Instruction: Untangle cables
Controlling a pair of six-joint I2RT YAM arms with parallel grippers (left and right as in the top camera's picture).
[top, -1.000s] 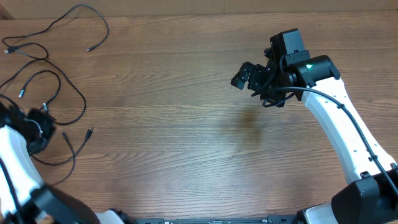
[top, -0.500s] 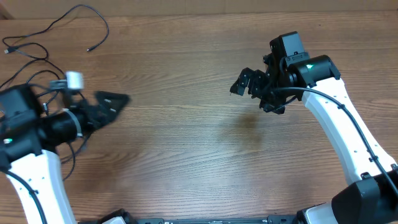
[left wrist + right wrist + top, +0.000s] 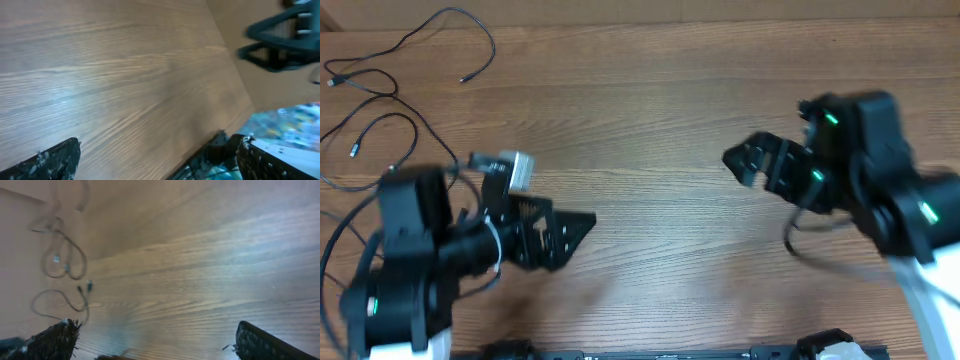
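Observation:
Several thin black cables (image 3: 492,45) lie in loose loops at the table's far left corner, with small plugs at their ends. In the right wrist view the cables (image 3: 84,260) show blurred at upper left. My left gripper (image 3: 572,236) hovers over bare wood in front of and to the right of the cables, open and holding nothing. My right gripper (image 3: 748,166) hangs over the right half of the table, also open and empty. Both wrist views show mostly wood between the left gripper (image 3: 160,165) jaws and the right gripper (image 3: 160,345) jaws.
The wooden table (image 3: 650,90) fills the overhead view. The left wrist view looks across to the table's edge, with the blurred right gripper (image 3: 285,35) at upper right. The left arm's body (image 3: 410,270) covers the near left part of the table.
My left gripper has opened and swung from the cables at the far left to the right and toward the front. The right arm has shifted right and nearer the front, still open.

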